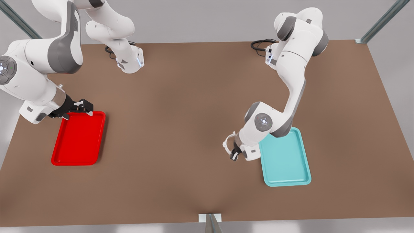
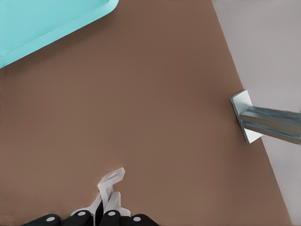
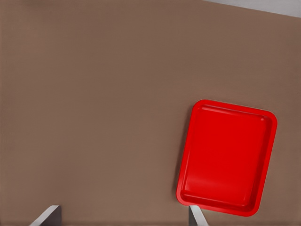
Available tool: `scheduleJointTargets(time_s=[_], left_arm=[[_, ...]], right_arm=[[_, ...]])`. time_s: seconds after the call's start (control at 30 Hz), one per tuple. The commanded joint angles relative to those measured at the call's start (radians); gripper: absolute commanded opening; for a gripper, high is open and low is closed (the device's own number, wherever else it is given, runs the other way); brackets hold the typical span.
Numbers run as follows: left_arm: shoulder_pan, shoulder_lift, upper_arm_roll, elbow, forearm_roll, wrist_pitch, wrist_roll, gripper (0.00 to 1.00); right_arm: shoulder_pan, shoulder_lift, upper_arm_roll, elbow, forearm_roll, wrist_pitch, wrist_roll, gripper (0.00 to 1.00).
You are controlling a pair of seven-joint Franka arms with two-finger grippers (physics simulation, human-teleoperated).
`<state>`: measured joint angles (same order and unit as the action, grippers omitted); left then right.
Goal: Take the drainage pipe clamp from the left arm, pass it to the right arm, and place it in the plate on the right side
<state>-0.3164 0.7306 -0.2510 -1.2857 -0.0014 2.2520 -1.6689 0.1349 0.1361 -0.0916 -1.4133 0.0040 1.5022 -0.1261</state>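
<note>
**Clamp held by left pincer beside the teal tray**

The left pincer (image 1: 233, 154) hangs low over the brown counter (image 1: 181, 106), just off the teal tray (image 1: 285, 158) on the side facing the counter's middle, toward the counter's near edge. Its fingers are closed on the drainage pipe clamp (image 1: 228, 143), whose thin white arch curves out beside the wrist, away from the tray. In the left wrist view the black fingers (image 2: 110, 217) pinch the strap, one flat foot of the clamp (image 2: 112, 181) sticking out past the tips, with a corner of the teal tray (image 2: 42, 21) farther off and a metal frame post (image 2: 263, 121) at the counter's edge.

The right pincer (image 1: 84, 106) sits at the far corner of the red plate (image 1: 79, 139), above its rim, on the front view's left. Its fingers (image 3: 47, 217) stand wide apart and hold nothing; the right wrist view looks down on the plate (image 3: 228, 157), which lies flat on the counter. The plate and the teal tray are well apart, toward opposite ends of the counter.
</note>
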Motion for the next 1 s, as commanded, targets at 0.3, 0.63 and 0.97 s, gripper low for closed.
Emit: scheduleJointTargets(time_s=[0.3, 0.63, 0.97], left_arm=[[-0.280, 0.032, 0.180, 0.057, -0.086, 0.216, -2.137, 0.21], [-0.352, 0.059, 0.173, 0.111, -0.089, 0.342, -2.189, 0.21], [-0.359, 0.061, 0.173, 0.111, -0.091, 0.360, -2.192, 0.21]], right_arm=[[-0.005, -0.001, 0.000, 0.000, 0.001, 0.000, -0.006, 1.00], [-0.003, -0.001, 0.001, 0.000, 0.001, 0.000, -0.004, 1.00], [0.006, 0.183, 0.179, 0.198, -0.004, 0.049, 0.011, 1.00]])
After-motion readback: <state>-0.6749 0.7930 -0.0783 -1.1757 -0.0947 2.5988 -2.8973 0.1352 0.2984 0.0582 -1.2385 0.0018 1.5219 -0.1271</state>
